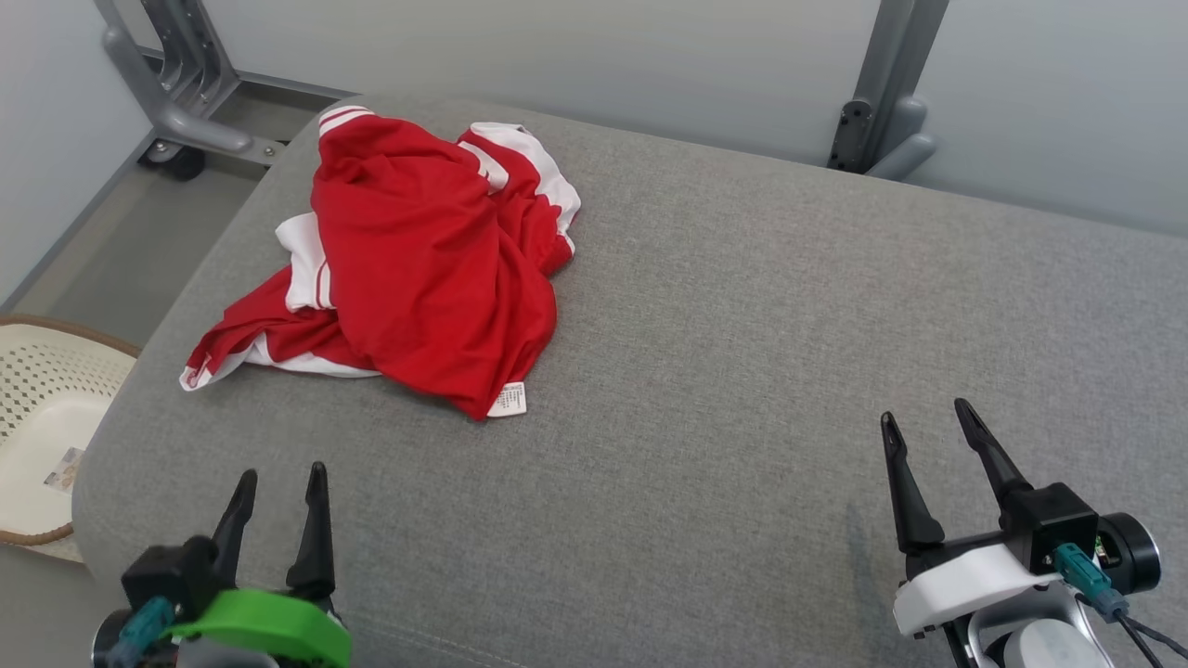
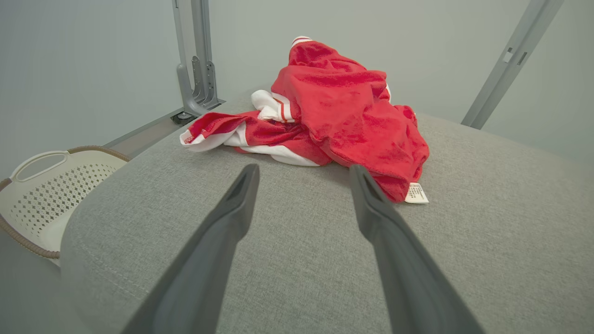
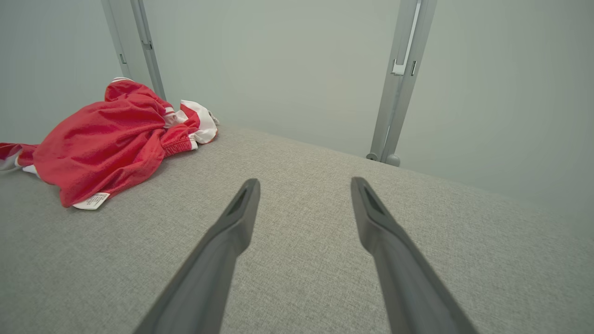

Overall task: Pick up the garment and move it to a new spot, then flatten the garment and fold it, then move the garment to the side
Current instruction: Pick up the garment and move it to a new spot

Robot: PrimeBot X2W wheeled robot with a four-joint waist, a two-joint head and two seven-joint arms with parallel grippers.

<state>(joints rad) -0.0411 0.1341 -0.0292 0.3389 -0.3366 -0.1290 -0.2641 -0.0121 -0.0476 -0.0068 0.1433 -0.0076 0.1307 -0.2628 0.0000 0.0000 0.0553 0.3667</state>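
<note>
A red garment [image 1: 422,260] with white trim lies crumpled in a heap at the far left of the grey padded surface [image 1: 742,353], a white label at its near edge. My left gripper [image 1: 281,475] hovers open at the near left, short of the heap, nothing between its fingers. In the left wrist view the garment [image 2: 343,116] lies just beyond the left gripper [image 2: 304,169]. My right gripper [image 1: 926,413] stands open at the near right, well away from the cloth. From the right wrist, the garment [image 3: 111,141] is far to the left of the right gripper [image 3: 305,182].
A cream perforated basket [image 1: 42,417] stands on the floor off the surface's left edge. Grey metal frame posts [image 1: 886,88] rise behind the surface at the back left and back right. The grey surface stretches bare from the middle to the right.
</note>
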